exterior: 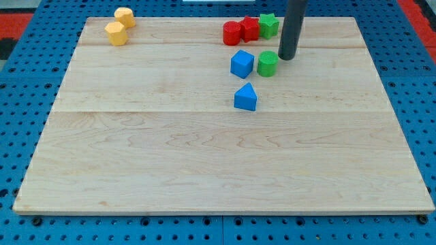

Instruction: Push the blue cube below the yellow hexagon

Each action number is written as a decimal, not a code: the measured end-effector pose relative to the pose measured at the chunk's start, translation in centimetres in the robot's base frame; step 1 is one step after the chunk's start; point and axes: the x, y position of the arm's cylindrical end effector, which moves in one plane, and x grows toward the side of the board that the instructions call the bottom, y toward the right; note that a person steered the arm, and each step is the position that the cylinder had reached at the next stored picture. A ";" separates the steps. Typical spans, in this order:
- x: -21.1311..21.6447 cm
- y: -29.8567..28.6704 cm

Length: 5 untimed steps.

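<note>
**Blocks crowd the board's top edge**

On the wooden board (204, 163), my tip (287, 58) stands just right of the green cylinder (267, 64), with the blue cube (242, 64) just left of that. The blue wedge (246, 98) lies below them. Above sit two red blocks (232, 33) (250, 28) and a green star (268, 25) (touching, in a row). The yellow hexagon (116, 33) and another yellow block (125, 17) lie far left, at the top.

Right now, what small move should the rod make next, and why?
Probably bring my tip toward the view's bottom around the green cylinder block, to reach the blue cube block's right side. The cylinder sits between them, and the yellow hexagon block lies far to the view's left.
</note>
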 end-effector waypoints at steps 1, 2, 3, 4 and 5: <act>3.7 0.3; 2.1 -2.8; -1.8 -3.8; -3.3 -5.2; 1.1 -4.6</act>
